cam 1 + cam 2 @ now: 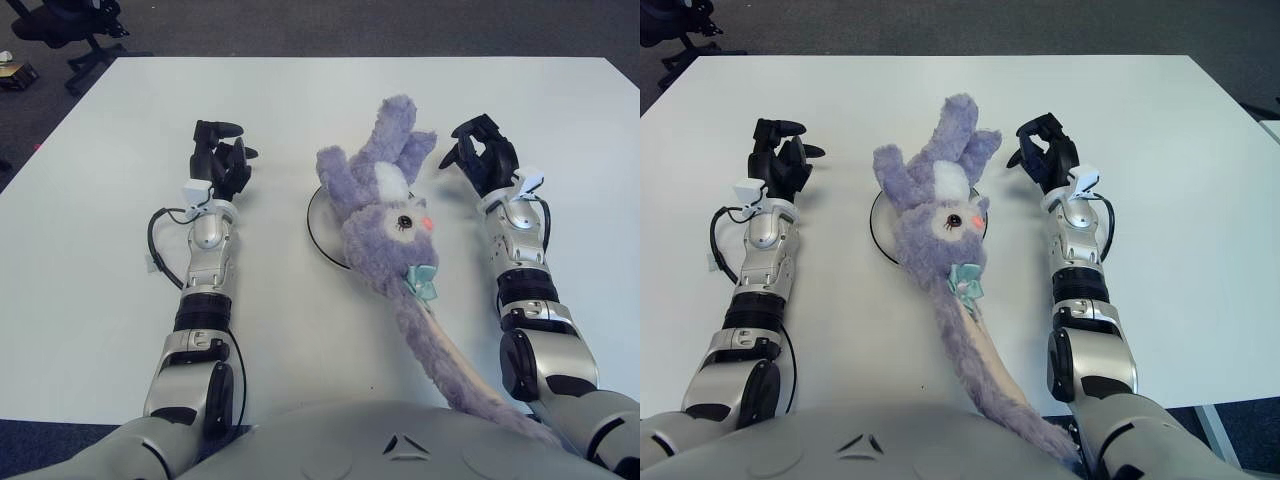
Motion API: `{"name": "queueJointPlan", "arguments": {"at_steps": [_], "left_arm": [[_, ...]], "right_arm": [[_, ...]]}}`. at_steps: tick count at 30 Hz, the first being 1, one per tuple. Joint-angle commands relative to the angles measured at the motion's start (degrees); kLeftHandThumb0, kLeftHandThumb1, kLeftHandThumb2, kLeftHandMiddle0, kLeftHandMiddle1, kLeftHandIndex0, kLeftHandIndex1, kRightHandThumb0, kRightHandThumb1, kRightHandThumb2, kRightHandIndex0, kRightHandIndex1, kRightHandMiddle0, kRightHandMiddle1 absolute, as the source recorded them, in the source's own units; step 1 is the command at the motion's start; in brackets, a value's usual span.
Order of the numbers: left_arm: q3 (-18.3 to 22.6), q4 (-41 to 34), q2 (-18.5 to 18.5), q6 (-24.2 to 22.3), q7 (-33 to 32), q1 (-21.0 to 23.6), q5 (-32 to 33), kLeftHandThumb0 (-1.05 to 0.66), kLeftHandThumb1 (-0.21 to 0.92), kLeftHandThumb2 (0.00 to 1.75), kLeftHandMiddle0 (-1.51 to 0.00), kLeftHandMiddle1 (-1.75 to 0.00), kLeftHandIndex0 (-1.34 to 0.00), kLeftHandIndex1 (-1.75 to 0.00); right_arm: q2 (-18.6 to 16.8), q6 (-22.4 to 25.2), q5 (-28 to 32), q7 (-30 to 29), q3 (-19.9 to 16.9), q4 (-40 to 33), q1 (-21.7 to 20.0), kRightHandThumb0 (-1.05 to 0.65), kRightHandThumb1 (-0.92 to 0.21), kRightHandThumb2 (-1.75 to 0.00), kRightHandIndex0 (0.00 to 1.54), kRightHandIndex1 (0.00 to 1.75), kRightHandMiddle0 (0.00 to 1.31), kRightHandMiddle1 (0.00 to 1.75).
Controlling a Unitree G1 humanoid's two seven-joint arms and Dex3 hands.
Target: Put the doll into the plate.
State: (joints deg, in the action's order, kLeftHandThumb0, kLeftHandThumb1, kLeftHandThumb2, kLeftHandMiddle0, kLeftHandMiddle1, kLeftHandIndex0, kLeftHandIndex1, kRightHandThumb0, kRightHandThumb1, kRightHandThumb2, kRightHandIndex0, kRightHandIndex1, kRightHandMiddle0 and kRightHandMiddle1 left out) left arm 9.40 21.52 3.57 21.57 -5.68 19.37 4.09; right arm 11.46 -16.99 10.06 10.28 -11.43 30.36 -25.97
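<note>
A fluffy purple bunny doll [385, 215] with a teal bow lay across the white plate [322, 225]; the left hand [218, 160] and right hand [484, 160] flanked it, fingers loose, holding nothing.

The doll [385, 215] covers most of the plate [318, 218]; you see only its left rim and a sliver of white inside, so you cannot tell how much of the doll's body lies within it. The doll's long lower body runs down to the robot's torso [400, 440] and its end is hidden there. At the upper left, a chair [60, 25] is cut off by the picture's edge. A small object [15, 73] at the left edge, on the floor, is also cut off and too small to identify.
</note>
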Motion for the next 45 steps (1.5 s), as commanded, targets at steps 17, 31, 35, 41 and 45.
{"name": "queueJointPlan", "arguments": {"at_steps": [17,31,35,41,45], "left_arm": [[-1.0,-3.8,-0.6,-2.0,-0.3,-2.7,-1.8,-0.34,0.92,0.51,-0.47,-1.57,-0.21,-1.74],[-1.5,-7.4,-0.6,-5.8,-0.2,-3.7,-2.7,-0.34,0.92,0.51,-0.46,-1.58,-0.20,-1.75],[-1.6,-7.7,-0.7,-6.2,-0.2,-3.8,-2.7,-0.34,0.92,0.51,-0.46,-1.58,-0.20,-1.75],[-1.8,-9.0,-0.8,-7.3,-0.4,-4.1,-3.0,-0.34,0.92,0.51,-0.46,-1.58,-0.20,-1.74],[-1.9,-9.6,-0.9,-7.9,-0.5,-4.3,-3.1,-0.34,0.92,0.51,-0.46,-1.58,-0.20,-1.74]], "right_arm": [[-1.8,2.7,-1.4,-2.9,1.1,-10.9,8.2,-0.37,-0.80,-0.67,0.75,1.75,0.28,1.75],[-2.3,3.1,-1.6,-4.0,1.2,-11.9,8.0,-0.36,-0.80,-0.67,0.79,1.75,0.28,1.75],[-2.3,3.2,-1.6,-4.1,1.2,-11.9,8.0,-0.36,-0.81,-0.67,0.79,1.75,0.28,1.75],[-2.4,3.7,-1.8,-4.6,1.2,-12.3,7.9,-0.36,-0.81,-0.66,0.80,1.75,0.28,1.75],[-2.4,3.9,-1.8,-4.8,1.3,-12.5,8.0,-0.36,-0.81,-0.66,0.80,1.75,0.28,1.75]]}}
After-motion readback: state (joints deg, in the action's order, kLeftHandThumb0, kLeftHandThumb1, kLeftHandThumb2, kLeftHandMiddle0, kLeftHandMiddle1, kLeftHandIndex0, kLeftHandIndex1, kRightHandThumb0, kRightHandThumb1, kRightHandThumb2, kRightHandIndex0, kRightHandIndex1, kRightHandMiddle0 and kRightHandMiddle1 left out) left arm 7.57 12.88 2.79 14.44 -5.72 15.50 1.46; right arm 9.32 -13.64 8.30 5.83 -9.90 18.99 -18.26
